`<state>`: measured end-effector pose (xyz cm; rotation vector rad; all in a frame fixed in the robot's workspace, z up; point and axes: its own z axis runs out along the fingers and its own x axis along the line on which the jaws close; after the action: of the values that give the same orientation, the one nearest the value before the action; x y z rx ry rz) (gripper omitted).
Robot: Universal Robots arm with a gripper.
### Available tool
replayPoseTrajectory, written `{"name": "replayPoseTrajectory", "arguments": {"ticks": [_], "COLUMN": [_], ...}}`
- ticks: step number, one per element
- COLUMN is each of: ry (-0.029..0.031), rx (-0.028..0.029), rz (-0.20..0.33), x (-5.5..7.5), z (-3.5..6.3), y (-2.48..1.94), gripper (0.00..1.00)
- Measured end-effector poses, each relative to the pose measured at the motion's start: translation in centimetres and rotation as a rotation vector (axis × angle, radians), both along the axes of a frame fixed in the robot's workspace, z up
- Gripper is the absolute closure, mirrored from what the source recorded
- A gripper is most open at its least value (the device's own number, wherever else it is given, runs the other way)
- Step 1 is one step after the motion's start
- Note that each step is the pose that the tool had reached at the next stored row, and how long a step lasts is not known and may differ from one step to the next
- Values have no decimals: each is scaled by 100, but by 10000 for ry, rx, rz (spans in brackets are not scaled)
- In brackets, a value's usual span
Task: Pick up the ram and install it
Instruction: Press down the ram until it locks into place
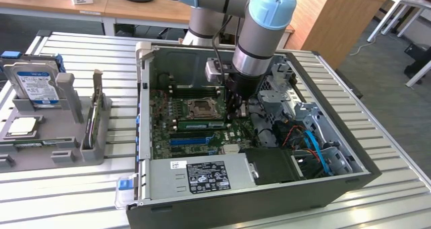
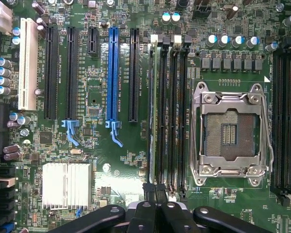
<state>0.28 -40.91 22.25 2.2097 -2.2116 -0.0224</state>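
The end effector (image 1: 232,110) is hanging low inside the open computer case (image 1: 350,153), its fingers (image 2: 155,194) pressing together on the ram (image 2: 152,111), which is standing edge-up in the slot row directly beneath it. Just beside it, the empty processor socket (image 2: 229,133) is sitting; farther out, the blue expansion slot (image 2: 112,75).

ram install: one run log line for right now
tool: shut, at ram's end | ram: standing in slot beside cpu socket | grip on ram: unclear
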Motion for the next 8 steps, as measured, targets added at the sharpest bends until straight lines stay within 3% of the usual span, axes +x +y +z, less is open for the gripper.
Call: {"name": "replayPoseTrajectory", "arguments": {"ticks": [6,8], "ry": [0,-1], "rx": [5,6], "rz": [0,-1], "x": [0,0], "z": [5,50], "y": [0,1], "gripper": [89,89]}}
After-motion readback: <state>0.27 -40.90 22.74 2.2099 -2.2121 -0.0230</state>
